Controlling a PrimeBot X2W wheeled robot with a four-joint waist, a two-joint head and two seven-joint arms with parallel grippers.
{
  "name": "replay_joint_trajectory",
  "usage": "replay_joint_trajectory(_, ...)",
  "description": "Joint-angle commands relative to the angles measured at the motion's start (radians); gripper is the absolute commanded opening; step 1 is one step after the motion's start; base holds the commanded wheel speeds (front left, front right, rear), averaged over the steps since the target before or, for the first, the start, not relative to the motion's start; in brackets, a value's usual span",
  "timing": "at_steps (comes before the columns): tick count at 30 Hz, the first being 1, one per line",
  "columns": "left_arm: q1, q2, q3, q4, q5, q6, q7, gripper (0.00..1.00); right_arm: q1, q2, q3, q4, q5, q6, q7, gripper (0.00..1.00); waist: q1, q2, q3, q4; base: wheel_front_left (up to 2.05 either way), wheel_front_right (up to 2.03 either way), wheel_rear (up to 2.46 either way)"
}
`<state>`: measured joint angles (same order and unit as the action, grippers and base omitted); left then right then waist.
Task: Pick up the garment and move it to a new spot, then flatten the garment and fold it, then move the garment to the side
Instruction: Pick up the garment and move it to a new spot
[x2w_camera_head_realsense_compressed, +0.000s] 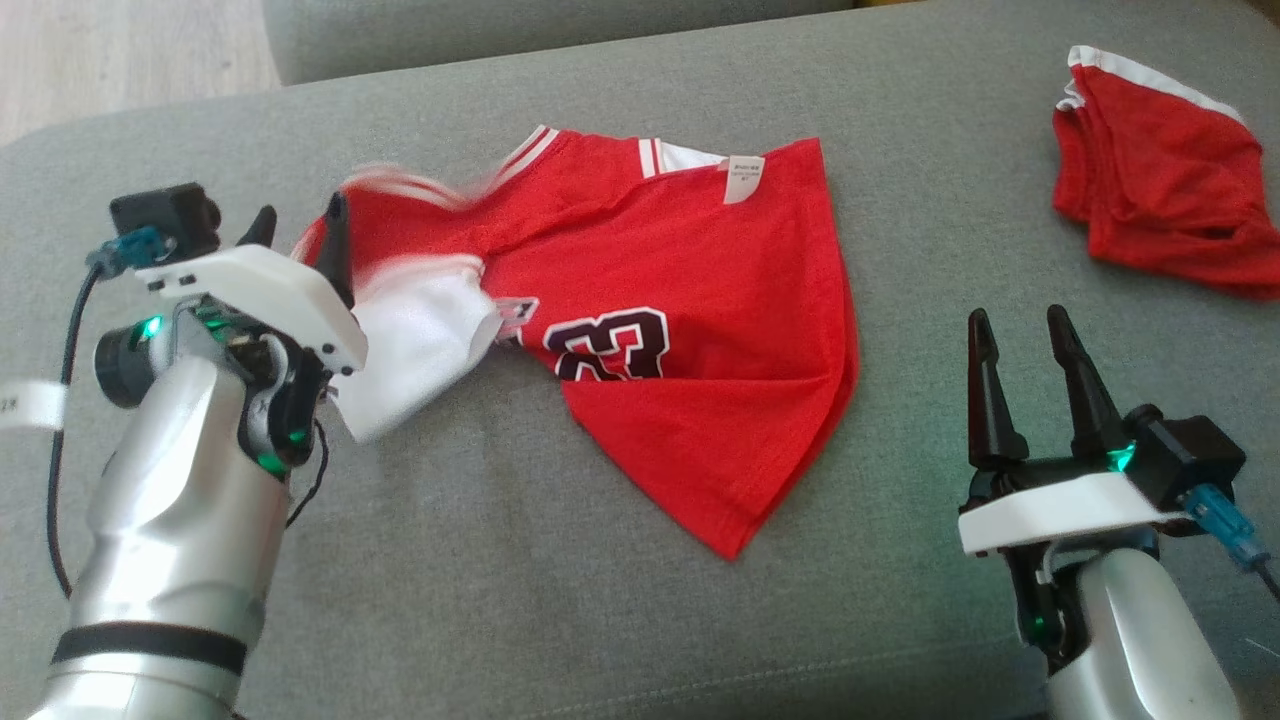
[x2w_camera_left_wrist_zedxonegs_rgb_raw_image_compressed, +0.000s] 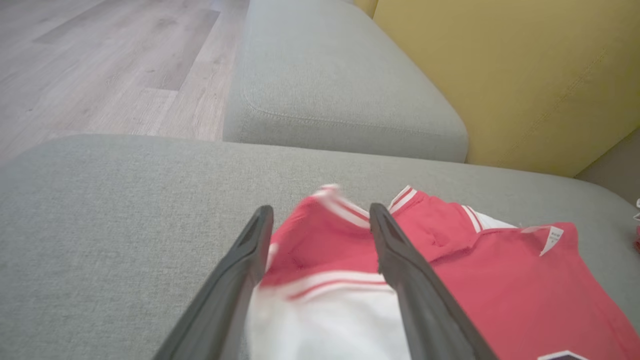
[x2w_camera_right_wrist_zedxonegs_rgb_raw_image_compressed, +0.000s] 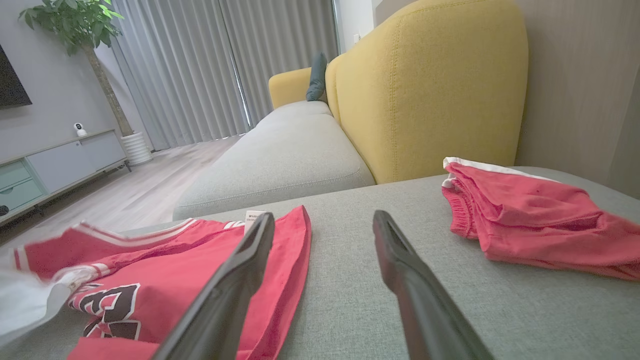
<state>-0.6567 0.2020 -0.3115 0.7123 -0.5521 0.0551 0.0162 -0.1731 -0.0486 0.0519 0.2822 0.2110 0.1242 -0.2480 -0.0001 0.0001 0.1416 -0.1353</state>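
From the head: at centre, on the grey cushion (x2w_camera_head_realsense_compressed: 500, 600), a red jersey (x2w_camera_head_realsense_compressed: 700, 300), crumpled, number facing up, label at twelve o'clock, hem corner at six. At nine o'clock, the left gripper (x2w_camera_head_realsense_compressed: 298, 232), fingers spread wide, gripping nothing. Just past its tips, a blurred red-and-white sleeve edge. Beside its wrist, a white fold of the jersey. At four o'clock, the right gripper (x2w_camera_head_realsense_compressed: 1025, 345), fingers parted and empty, over bare cushion, apart from the jersey. At two o'clock, red shorts (x2w_camera_head_realsense_compressed: 1160, 180), bunched, well apart from the jersey.

From the left wrist: left gripper (x2w_camera_left_wrist_zedxonegs_rgb_raw_image_compressed: 320, 215) wide open. Between the fingers, toward six o'clock, blurred sleeve and white cloth, not pinched. Toward four, the rest of the jersey (x2w_camera_left_wrist_zedxonegs_rgb_raw_image_compressed: 500, 285). At nine, bare cushion (x2w_camera_left_wrist_zedxonegs_rgb_raw_image_compressed: 100, 225). At two, a yellow backrest (x2w_camera_left_wrist_zedxonegs_rgb_raw_image_compressed: 500, 75). At ten, wooden floor (x2w_camera_left_wrist_zedxonegs_rgb_raw_image_compressed: 100, 60).

From the right wrist: right gripper (x2w_camera_right_wrist_zedxonegs_rgb_raw_image_compressed: 322, 222) open, cushion and the jersey's edge between the fingers. At eight o'clock, the jersey (x2w_camera_right_wrist_zedxonegs_rgb_raw_image_compressed: 165, 280), passing behind one finger. At three, the shorts (x2w_camera_right_wrist_zedxonegs_rgb_raw_image_compressed: 540, 215). At one, the backrest (x2w_camera_right_wrist_zedxonegs_rgb_raw_image_compressed: 430, 90).
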Motion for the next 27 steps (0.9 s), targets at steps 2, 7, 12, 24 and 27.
replay_joint_trajectory(2, -0.013, 0.035, 0.04, -0.047, -0.014, -0.014, -0.05, 1.0, -0.029, -0.002, 0.022, -0.026, -0.004, 0.007, -0.012, 1.0, 0.0001, -0.0001, -0.007, 0.006, 0.0, 0.0, 0.0)
replay_joint_trajectory(7, 0.056, 0.026, 0.041, -0.116, -0.018, -0.035, -0.146, 1.0, -0.019, -0.002, 0.018, -0.021, -0.02, 0.007, -0.012, 1.0, 0.0001, -0.0001, -0.033, 0.022, 0.0, 0.0, 0.0)
replay_joint_trajectory(12, 0.156, 0.025, 0.026, -0.202, -0.005, -0.033, -0.207, 1.0, -0.005, -0.002, 0.003, -0.024, -0.046, 0.007, 0.004, 1.0, 0.0001, -0.0001, -0.065, 0.038, 0.0, 0.0, 0.0)
replay_joint_trajectory(24, 0.451, -0.008, 0.02, -0.424, 0.043, 0.044, -0.273, 1.0, 0.076, -0.002, -0.013, -0.06, -0.083, 0.007, 0.052, 1.0, 0.0001, -0.0001, -0.147, 0.071, 0.0, 0.0, 0.0)
replay_joint_trajectory(27, 0.495, -0.019, 0.023, -0.455, 0.052, 0.054, -0.275, 1.0, 0.091, -0.002, -0.012, -0.068, -0.075, 0.007, 0.055, 1.0, 0.0001, -0.0001, -0.154, 0.075, 0.0, 0.0, 0.0)
